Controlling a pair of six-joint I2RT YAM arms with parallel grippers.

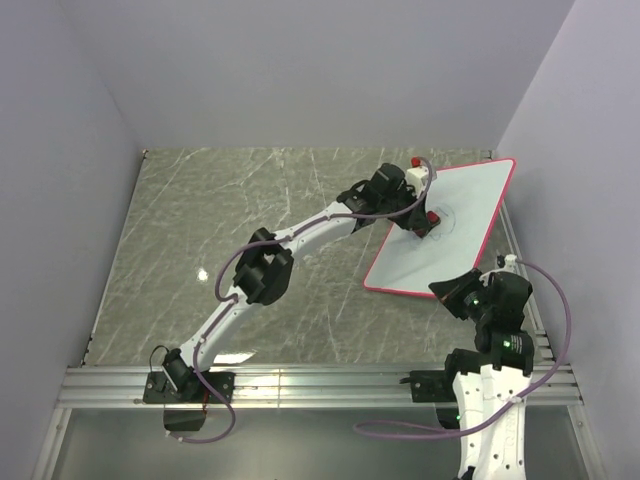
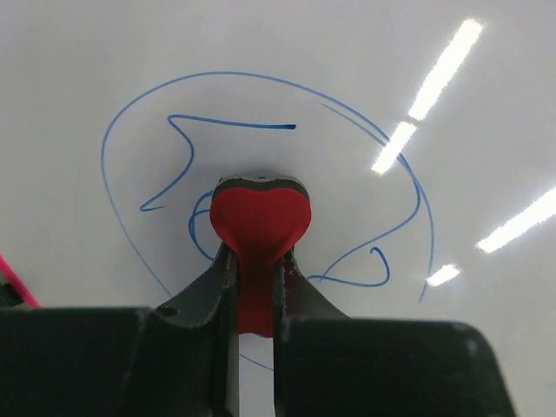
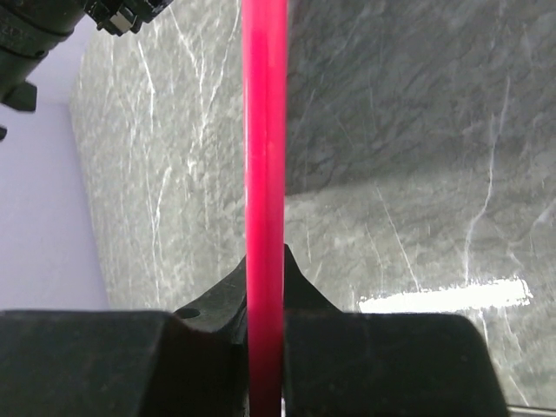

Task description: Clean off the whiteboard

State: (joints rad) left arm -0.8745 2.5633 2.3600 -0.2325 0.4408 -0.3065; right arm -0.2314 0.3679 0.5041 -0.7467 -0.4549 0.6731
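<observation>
Both jaws pinching: rim and eraser.
My right jaws are clamped on the near pink-red rim of the whiteboard [image 1: 470,200]; farther out, my left jaws squeeze a red eraser [image 2: 259,217] set against its blue scribbles [image 2: 234,123], at the worktop's [image 1: 220,210] far right.

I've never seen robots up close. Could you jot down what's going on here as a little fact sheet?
Whiteboard: far right of the marble table, pink-red rim
Marks: blue scribbles inside a drawn ring, not yet wiped
Left gripper: shut on a red eraser, its tip against the board among the scribbles
Right gripper: shut on the board's rim at its near edge
</observation>
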